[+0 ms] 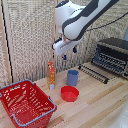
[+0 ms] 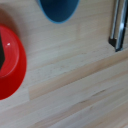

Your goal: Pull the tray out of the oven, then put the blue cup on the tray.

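The blue cup stands upright on the wooden table, and its rim shows at the edge of the wrist view. My gripper hangs well above the cup, a little toward the exterior view's left, with its two dark fingertips apart and nothing between them. The oven sits at the exterior view's right with its front door dropped open. The tray, a dark rack of thin bars, sits inside it behind the door. A metal bar of that front edge shows in the wrist view.
A shallow red bowl lies just in front of the cup. An orange bottle stands beside the cup toward the exterior view's left. A red mesh basket fills the near left corner. A reed screen backs the table.
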You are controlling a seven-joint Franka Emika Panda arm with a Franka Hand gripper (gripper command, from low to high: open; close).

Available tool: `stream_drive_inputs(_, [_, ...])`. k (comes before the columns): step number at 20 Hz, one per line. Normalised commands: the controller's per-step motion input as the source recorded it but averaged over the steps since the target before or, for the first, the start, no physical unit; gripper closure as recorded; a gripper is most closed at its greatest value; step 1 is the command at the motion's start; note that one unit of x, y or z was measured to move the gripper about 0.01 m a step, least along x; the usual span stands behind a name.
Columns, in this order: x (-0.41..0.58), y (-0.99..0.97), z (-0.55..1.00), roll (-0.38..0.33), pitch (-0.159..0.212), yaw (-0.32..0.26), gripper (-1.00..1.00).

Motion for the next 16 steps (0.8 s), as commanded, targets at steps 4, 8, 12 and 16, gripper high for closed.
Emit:
stream_drive_inputs(4, [-0.105, -0.41, 0.0, -0.345, -0.041, 0.089, -1.0])
stream_drive_inputs(8, [-0.064, -0.36, 0.0, -0.348, -0.049, 0.107, -1.0])
stream_drive_inputs(12, [-0.056, -0.35, 0.0, -0.354, -0.047, 0.105, -1.0])
stream_drive_inputs(16, [-0.047, -0.39, -0.02, -0.362, -0.039, 0.091, -1.0])
